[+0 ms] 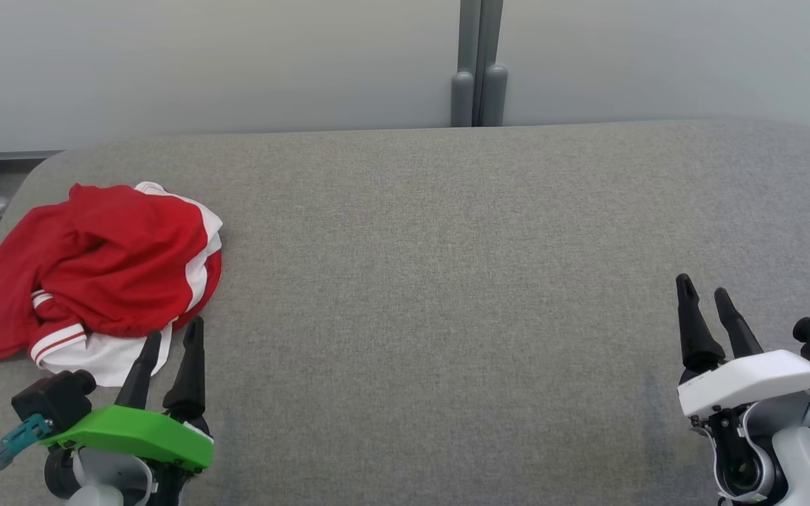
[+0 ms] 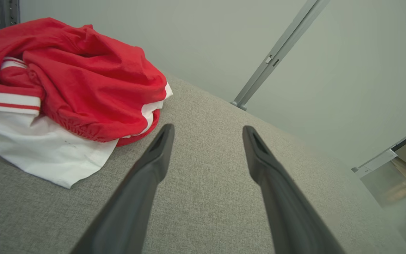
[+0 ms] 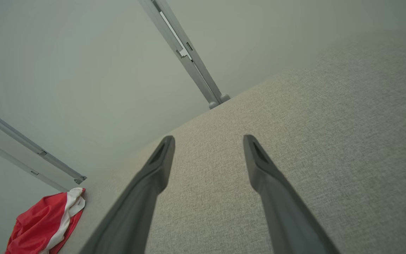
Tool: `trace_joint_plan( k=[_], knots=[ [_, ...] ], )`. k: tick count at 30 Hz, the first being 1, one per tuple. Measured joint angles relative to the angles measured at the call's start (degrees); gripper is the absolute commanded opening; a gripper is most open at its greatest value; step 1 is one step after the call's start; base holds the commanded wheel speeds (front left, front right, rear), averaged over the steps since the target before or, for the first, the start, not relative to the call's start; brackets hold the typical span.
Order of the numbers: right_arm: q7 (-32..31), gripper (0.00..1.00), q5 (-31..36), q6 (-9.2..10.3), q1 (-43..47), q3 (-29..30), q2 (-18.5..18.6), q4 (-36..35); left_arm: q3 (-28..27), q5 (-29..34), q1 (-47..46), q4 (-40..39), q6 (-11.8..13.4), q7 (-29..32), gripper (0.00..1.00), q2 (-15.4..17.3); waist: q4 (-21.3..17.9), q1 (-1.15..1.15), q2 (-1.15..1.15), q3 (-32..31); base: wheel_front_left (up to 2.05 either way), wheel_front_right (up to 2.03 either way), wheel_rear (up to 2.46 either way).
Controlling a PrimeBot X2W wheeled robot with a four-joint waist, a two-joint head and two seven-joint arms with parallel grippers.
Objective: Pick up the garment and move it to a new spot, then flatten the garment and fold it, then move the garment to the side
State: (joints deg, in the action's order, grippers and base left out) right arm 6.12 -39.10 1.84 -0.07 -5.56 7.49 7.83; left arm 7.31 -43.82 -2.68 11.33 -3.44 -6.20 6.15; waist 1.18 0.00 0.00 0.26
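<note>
Keeping the crumpled red-and-white fabric garment [image 1: 110,260] heaped at the left of the grey cloth-covered table [image 1: 447,281]. Poising the green-cased left gripper [image 1: 175,329] just beside its white hem, wide open and empty, probably for the pickup; parking the white-cased right gripper [image 1: 702,285] well apart, likewise.

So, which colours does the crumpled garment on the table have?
The garment is red with white panels and red-and-white striped trim, clearest in the left wrist view.
</note>
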Motion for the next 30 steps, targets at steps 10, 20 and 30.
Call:
trace_joint_plan(
  k=[10, 20, 30],
  knots=[
    [2.0, 1.0, 8.3, 1.4, 0.8, -0.5, 0.2, -1.0, 0.7, 8.3, 0.0, -0.9, 0.0, -2.1, 1.0, 0.2, 0.0, 0.0, 0.0, 0.3, 0.0, 0.0, 0.0],
    [4.0, 1.0, 16.0, 2.64, 1.8, -1.4, 0.6, -2.0, 1.9, 16.4, 0.0, -0.9, 0.0, -4.1, 1.0, 0.5, -0.3, 0.0, 0.0, 0.7, 0.0, 0.0, 0.0],
    [6.1, 1.0, 23.3, 2.89, 1.8, -2.0, 2.2, -2.5, 2.1, 24.0, -0.5, -0.7, -0.1, -6.0, 1.0, 0.5, -0.7, 0.0, 0.0, 0.8, 0.0, 0.0, 0.0]
  ],
)
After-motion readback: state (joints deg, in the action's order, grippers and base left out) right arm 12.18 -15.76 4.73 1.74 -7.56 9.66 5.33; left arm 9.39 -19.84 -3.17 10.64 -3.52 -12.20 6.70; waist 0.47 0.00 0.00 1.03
